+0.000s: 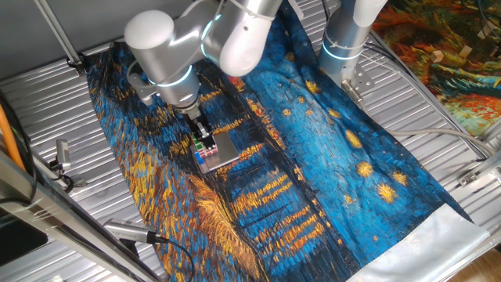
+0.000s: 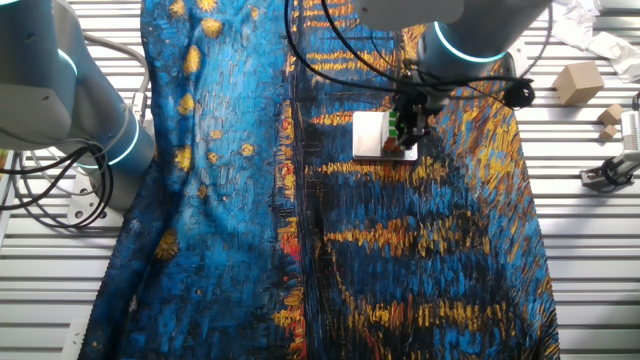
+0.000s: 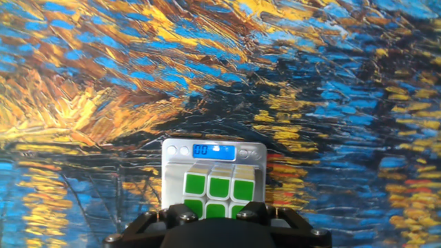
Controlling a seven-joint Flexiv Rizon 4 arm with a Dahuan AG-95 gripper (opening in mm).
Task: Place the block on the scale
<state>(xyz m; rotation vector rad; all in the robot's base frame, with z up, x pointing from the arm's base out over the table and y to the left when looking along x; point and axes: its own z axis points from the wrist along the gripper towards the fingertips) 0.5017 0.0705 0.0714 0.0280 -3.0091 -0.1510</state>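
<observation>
In the hand view, we see the cube [image 3: 214,191] cut off at the lower frame edge by the gripper [image 3: 215,231] housing, fingertips hidden. The cube covers only part of the scale [image 3: 213,151].

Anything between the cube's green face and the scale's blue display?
Nothing: in the hand view only bare silver platform of the scale separates the block from the display.

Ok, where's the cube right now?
The cube sits between the gripper fingers directly over the scale, just behind its blue display; in the fixed views it is mid-cloth on the painted tablecloth.
</observation>
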